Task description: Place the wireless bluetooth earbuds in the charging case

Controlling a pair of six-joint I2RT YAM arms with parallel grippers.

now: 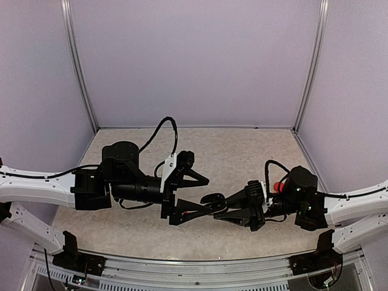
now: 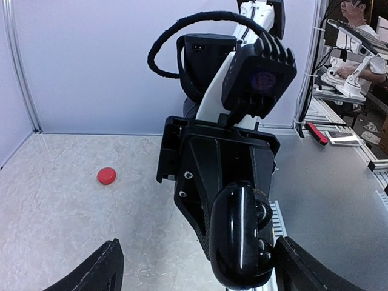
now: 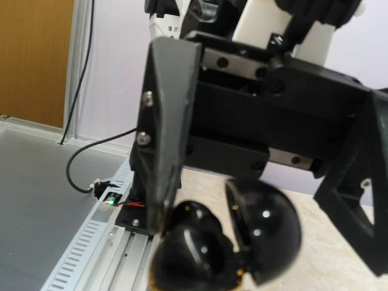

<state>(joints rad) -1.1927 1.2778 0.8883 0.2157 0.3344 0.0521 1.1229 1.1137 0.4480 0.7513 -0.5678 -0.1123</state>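
At the bottom of the left wrist view the left gripper stands wide apart, one finger in each lower corner. The case sits between the fingers and seems to touch one of them. It is a glossy black pebble, clamped in the right gripper, whose jaws are closed tight on it. The right wrist view shows its lid swung open at lower centre. Whether any of the earbuds sits inside I cannot tell.

Farther back, left of centre in the left wrist view, a small red piece lies alone on the table, well apart from both grippers. I do not take it for one of the earbuds. No earbud shows clearly.

An earbud should be very light, hard and smooth, apt to roll or squirt out of a pinch. It is best taken gently across its widest part, with the fingertips only. The case shell looks slick too, so pressing anything into it could twist it in the grip.
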